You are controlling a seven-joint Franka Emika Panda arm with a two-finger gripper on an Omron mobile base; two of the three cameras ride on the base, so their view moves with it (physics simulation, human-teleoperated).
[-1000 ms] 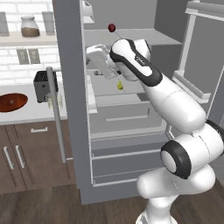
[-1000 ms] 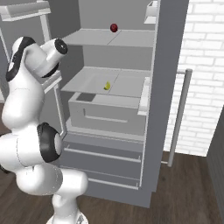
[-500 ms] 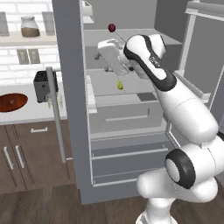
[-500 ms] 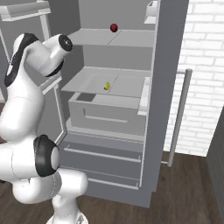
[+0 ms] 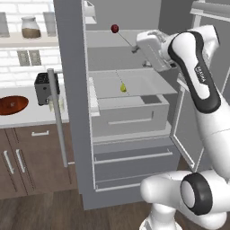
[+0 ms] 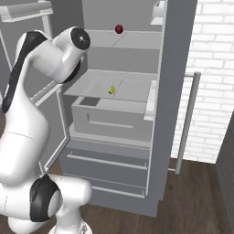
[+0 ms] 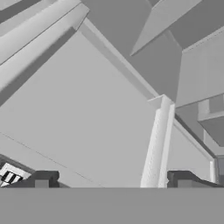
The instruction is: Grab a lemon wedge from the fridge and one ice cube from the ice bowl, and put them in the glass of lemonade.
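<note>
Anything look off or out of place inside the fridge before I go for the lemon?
Nothing stands out. The lemon wedge sits alone on the pale shelf above the pulled-out drawer, a small dark red fruit rests on the shelf above, and both fridge doors hang open. No spills or damage.

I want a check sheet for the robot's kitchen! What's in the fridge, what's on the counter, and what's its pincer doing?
Surface: pale counter left of the fridge; grey shelves inside it.
Job's things: fridge doors open; lemon wedge lies on the middle shelf above the drawer; ice bowl sits on the counter. Ice cube and lemonade glass too small to tell.
Clutter: dark red fruit on the top shelf; black toaster on the counter; jar on the wall shelf.
Grippers: pincer open, holding nothing, facing bare fridge panels.
Cables: nothing seen.
Surroundings: white brick wall, brown cabinets, wood floor.
</note>
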